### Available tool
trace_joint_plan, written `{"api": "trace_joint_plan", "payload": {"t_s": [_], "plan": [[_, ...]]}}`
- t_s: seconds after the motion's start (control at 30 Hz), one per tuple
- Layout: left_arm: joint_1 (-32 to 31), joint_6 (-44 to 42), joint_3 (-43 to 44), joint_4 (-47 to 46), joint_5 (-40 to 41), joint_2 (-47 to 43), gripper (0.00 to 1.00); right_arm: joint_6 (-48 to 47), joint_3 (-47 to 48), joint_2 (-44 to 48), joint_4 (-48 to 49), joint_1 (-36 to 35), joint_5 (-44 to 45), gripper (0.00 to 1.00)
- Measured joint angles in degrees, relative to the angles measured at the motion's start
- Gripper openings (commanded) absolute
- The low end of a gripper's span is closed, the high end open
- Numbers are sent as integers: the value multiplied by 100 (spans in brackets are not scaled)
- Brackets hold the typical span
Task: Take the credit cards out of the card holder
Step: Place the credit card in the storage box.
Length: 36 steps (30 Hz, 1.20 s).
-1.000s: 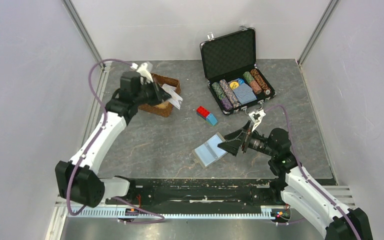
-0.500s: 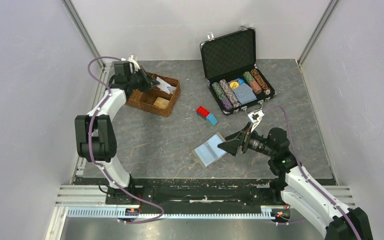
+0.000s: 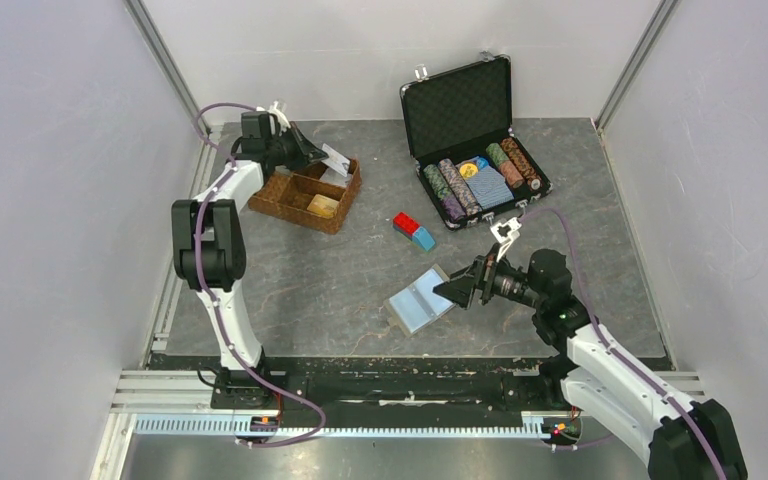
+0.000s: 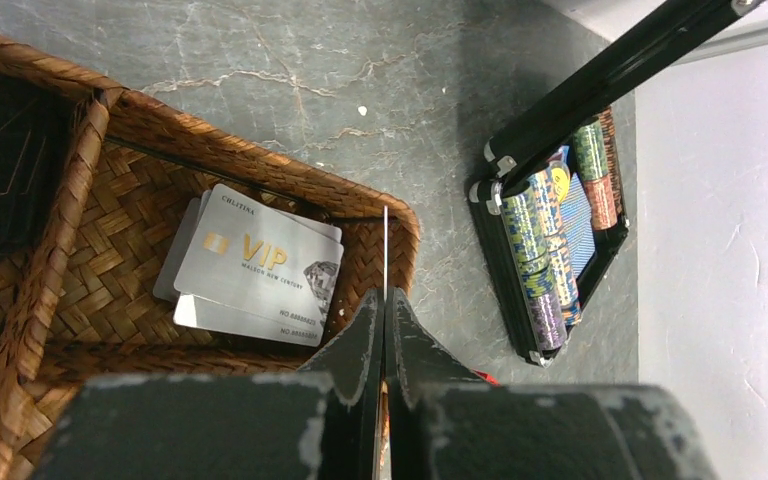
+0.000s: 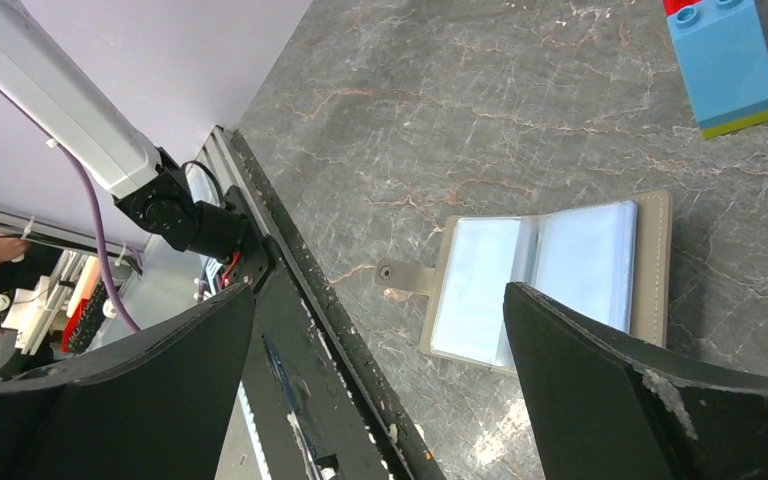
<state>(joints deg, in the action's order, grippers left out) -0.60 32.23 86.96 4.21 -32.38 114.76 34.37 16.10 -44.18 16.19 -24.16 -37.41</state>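
At far left, your left gripper point(image 4: 384, 305) is clamped on a thin pale plastic card point(image 3: 336, 162), held edge-on above the brown wicker tray point(image 4: 260, 165). Silver VIP cards point(image 4: 255, 265) lie in the tray. Your right gripper point(image 3: 455, 290) gapes wide beside the grey-tan bifold card holder point(image 5: 550, 275), which lies open mid-table.

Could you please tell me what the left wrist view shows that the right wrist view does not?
Only the left wrist view: the left claw shut on a thin card seen edge-on, above the wicker tray that holds silver VIP cards, with the open chip case beyond. Only the right wrist view: the right claw open, facing the card holder, which lies spread open, and a blue brick. Both: the grey marbled table.
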Motion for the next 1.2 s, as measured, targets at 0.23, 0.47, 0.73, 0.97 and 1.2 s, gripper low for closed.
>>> {"api": "trace_joint_plan", "payload": {"t_s": [0.23, 0.47, 0.73, 0.97, 1.2], "plan": [[0, -2, 160, 15, -76, 365, 2, -271, 181, -256, -127, 0, 55, 98], [0, -4, 323, 50, -79, 605, 8, -605, 472, -348, -431, 0, 157, 98], [0, -7, 439, 179, -74, 793, 12, -787, 599, -407, -514, 0, 197, 98], [0, -46, 564, 345, -68, 866, 17, -824, 599, -409, -564, 0, 267, 98], [0, -168, 774, 476, 2, 942, 19, -850, 599, -409, -640, 0, 284, 98]]}}
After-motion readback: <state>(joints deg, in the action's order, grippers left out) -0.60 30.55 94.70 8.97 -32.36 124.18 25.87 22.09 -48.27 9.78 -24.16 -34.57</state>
